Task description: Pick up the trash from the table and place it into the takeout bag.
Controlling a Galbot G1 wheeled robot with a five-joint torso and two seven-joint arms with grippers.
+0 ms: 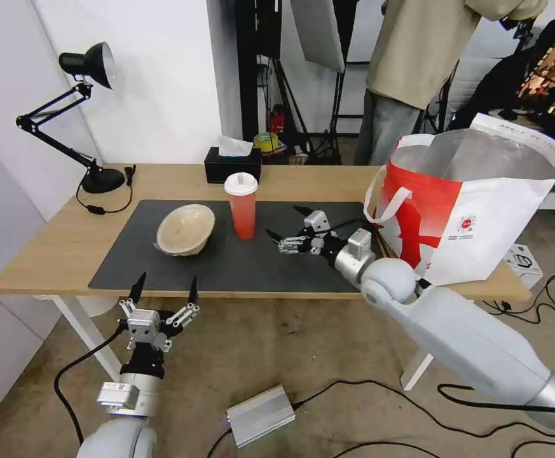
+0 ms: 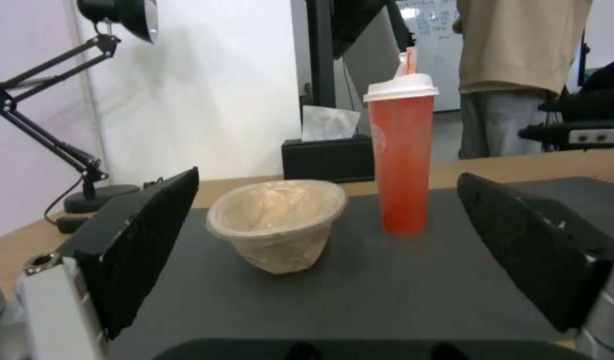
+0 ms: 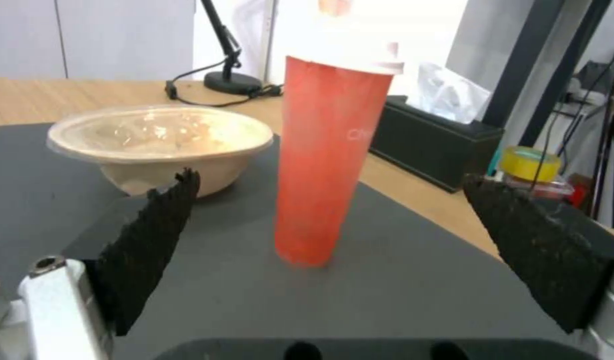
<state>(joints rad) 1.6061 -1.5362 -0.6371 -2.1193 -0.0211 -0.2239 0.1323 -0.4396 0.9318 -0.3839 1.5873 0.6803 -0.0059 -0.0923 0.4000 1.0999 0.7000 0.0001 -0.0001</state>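
Grey mat [image 1: 239, 254] covers the middle of the table [image 1: 54, 245], with bare mat between the red cup [image 1: 243, 205] at frame centre and the right gripper [image 1: 288, 224] just right of it, fingers spread wide and level with the cup. Left of the cup, a small gap away, the beige bowl [image 1: 185, 229] sits tilted. At lower left, off the table's near edge, the left gripper [image 1: 165, 287] hangs spread apart. Translucent red, white-lidded, the cup stands upright. At right, the takeout bag [image 1: 474, 210] gapes open.
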